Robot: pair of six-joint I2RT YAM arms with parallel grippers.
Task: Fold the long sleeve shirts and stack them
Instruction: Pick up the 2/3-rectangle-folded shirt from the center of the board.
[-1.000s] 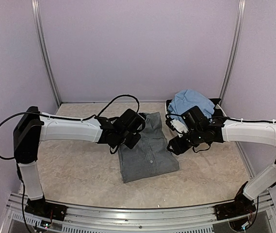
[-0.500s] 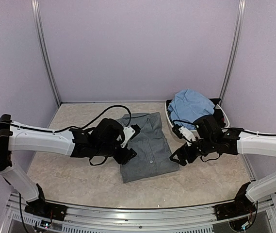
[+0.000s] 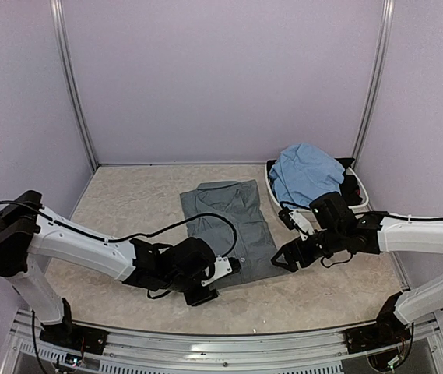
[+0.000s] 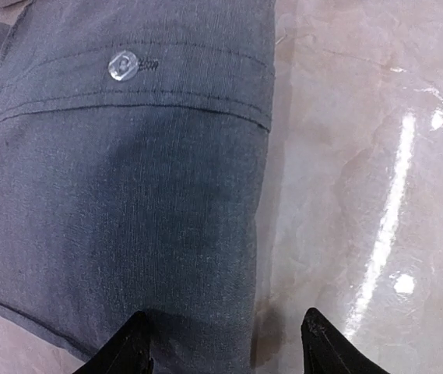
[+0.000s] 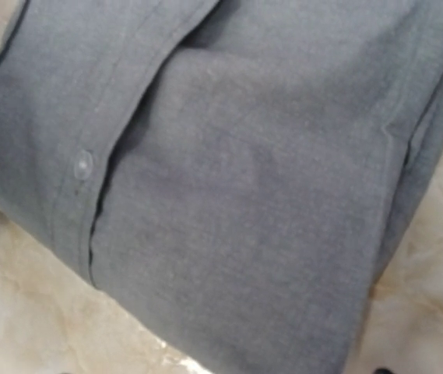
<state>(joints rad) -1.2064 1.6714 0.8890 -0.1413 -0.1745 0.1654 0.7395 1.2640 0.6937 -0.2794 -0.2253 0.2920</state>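
Observation:
The slate grey shirt [image 3: 233,226] lies folded flat at the table's middle, collar to the back. It covers the left part of the left wrist view [image 4: 120,195] and fills the right wrist view [image 5: 237,179]. My left gripper [image 3: 215,279] is low at the shirt's near left corner. It is open and empty, its jaws straddling the shirt's near edge [image 4: 225,354]. My right gripper [image 3: 283,257] hovers at the shirt's near right edge. It holds nothing and looks open, with only one dark fingertip [image 5: 381,371] showing. The light blue shirt [image 3: 305,171] is heaped in the basin at the back right.
The white oval basin [image 3: 360,192] stands at the back right, against the right wall post. Bare beige tabletop [image 3: 128,210] lies left of the grey shirt and in front of it. The left arm's black cable loops over the shirt's near part.
My left gripper swung from the grey shirt's upper left edge down to its near left corner. My right gripper slid a little nearer along the shirt's right edge. The shirts have not moved.

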